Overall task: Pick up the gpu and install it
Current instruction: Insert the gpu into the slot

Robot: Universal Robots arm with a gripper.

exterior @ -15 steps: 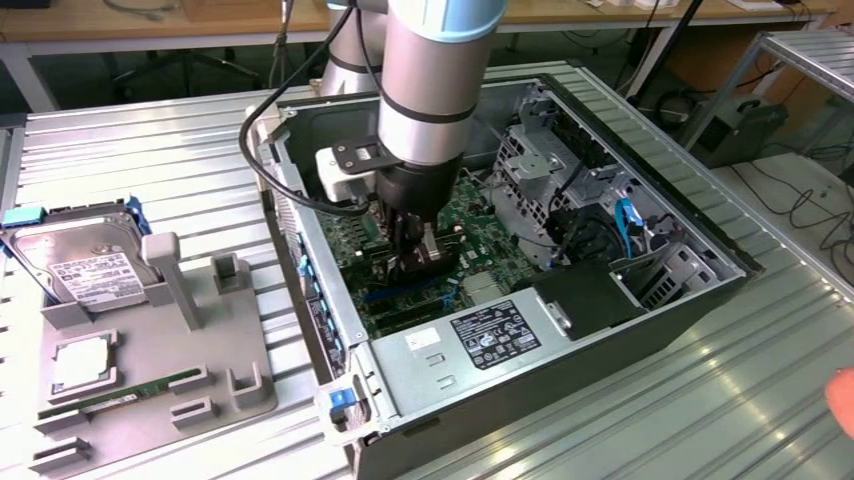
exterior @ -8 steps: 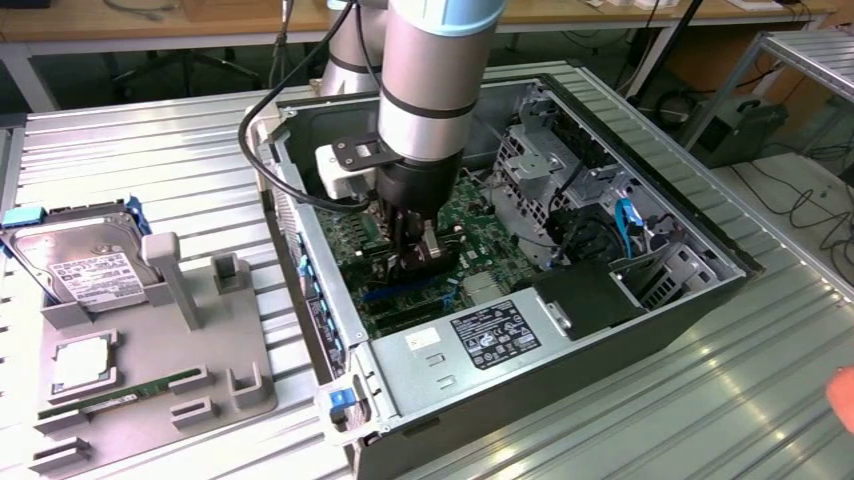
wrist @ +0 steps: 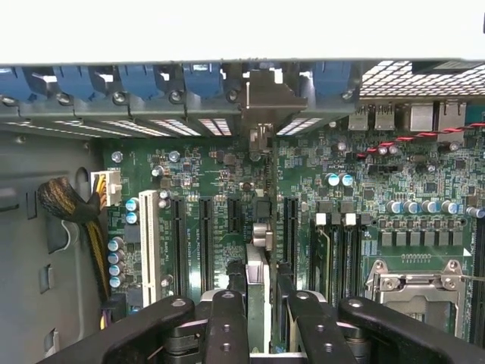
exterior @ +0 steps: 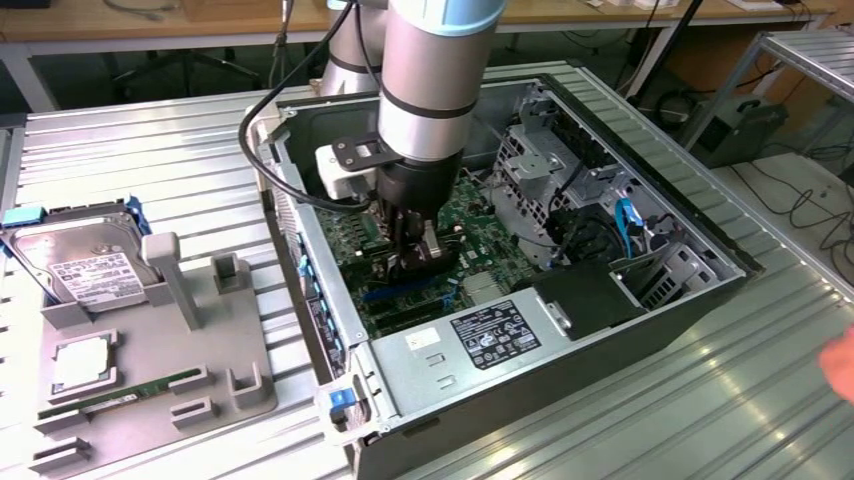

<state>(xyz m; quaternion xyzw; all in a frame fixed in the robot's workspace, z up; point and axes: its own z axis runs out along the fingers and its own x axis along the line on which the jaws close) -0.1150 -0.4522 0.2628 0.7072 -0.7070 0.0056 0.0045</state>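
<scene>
We see the gripper (wrist: 258, 318) lowered inside the open computer case (exterior: 694, 300), its fingers (wrist: 227, 326) clamped on the gpu (wrist: 258, 250), which stands edge-on and upright over the green motherboard (wrist: 424, 189), between the long black expansion slots (wrist: 204, 243), its metal bracket at the case's rear wall.

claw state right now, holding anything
claw: closed on the gpu, held edge-on over the motherboard slots inside the case.
</scene>
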